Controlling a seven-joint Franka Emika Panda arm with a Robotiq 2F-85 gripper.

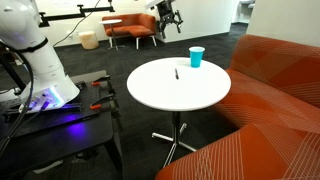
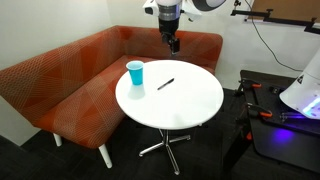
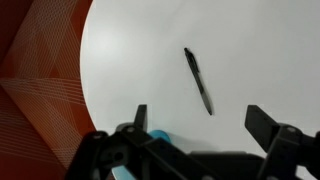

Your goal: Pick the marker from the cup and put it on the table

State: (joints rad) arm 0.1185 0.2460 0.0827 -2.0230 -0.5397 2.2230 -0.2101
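Gripper: seen raised in the air above the table, over the rim at about 12 o'clock in an exterior view. In the wrist view the two fingers are spread wide, with nothing held between them; the pincer is recorded as released. Only bare white tabletop and the lower end of the marker are seen in the gap.

Marker: found lying flat on the white tabletop, outside the cup and apart from it. In an exterior view it is placed just off the table's centre toward 12 o'clock, its length running roughly from 8 to 2 o'clock. In the wrist view the marker is seen as a thin dark stick aligned from 11 to 5 o'clock. It is not touched by the gripper.

Cup: seen upright near the table's rim at about 10 o'clock, with the marker near it on the 4 o'clock side. In an exterior view the same cup is placed near the rim at 1 o'clock. In the wrist view only a turquoise sliver is visible at about 7 o'clock, mostly hidden by the gripper body. Its contents cannot be told.

Surroundings: an orange sofa is wrapped around the table's far side. A dark workbench carries the white robot base.
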